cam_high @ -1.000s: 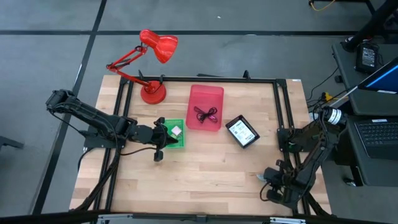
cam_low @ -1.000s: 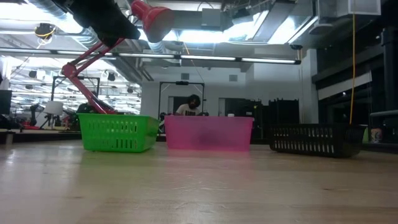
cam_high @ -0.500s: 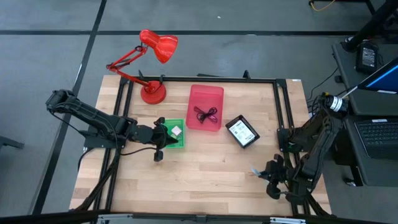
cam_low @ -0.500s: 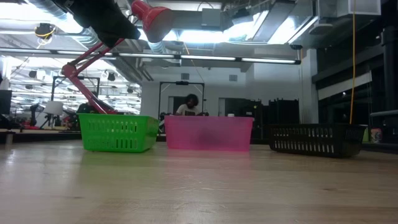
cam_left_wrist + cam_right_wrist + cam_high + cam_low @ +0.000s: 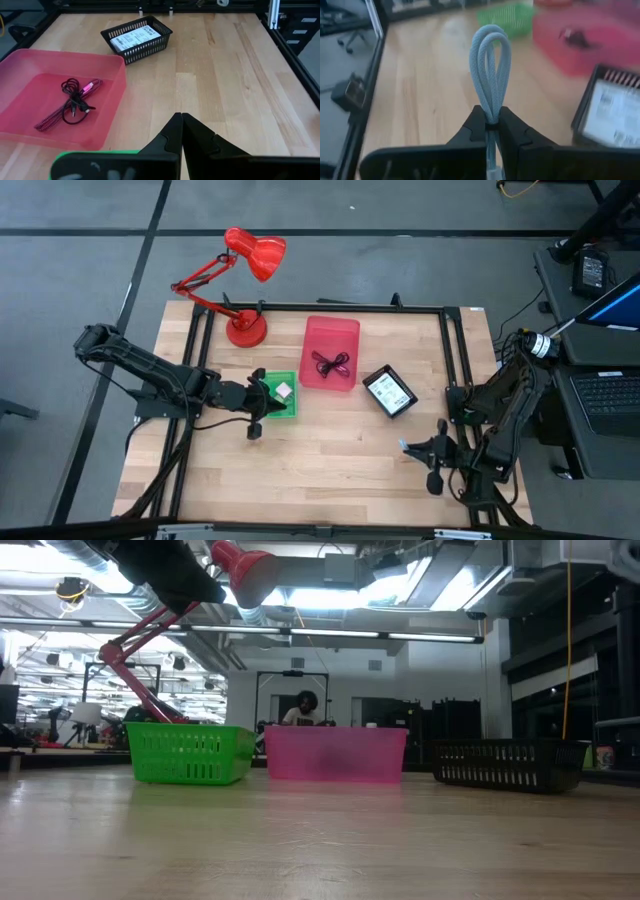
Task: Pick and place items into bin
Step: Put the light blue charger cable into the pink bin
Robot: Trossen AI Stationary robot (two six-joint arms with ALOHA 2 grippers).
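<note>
My right gripper (image 5: 492, 124) hangs above the table's near right part (image 5: 408, 447), shut on a blue-grey cable (image 5: 491, 65). My left gripper (image 5: 181, 117) is shut with nothing in it, over the green basket (image 5: 280, 396) that holds a white packet (image 5: 284, 391). Maroon and black cables (image 5: 72, 100) lie coiled on the floor of the pink bin (image 5: 330, 352). Another white printed packet (image 5: 135, 36) lies in the black basket (image 5: 389, 391). My right gripper pinches the folded blue-grey cable between its two fingers (image 5: 479, 125), several strands bundled together. The bend of the loop (image 5: 491, 35) sticks out past the fingertips, and the rest runs back between the fingers. The cable is lifted clear of the table.
A red desk lamp (image 5: 245, 280) stands at the far left corner. Black frame rails (image 5: 455, 370) run along the table's far, left and right sides. Bare wood (image 5: 330, 460) spreads across the near half, between both arms.
My right gripper has risen from the near right corner and gone toward the table's left and far side. It has swung round from steeply downward to more level, pointing at the bins. The blue-grey cable has stayed in its hold.
</note>
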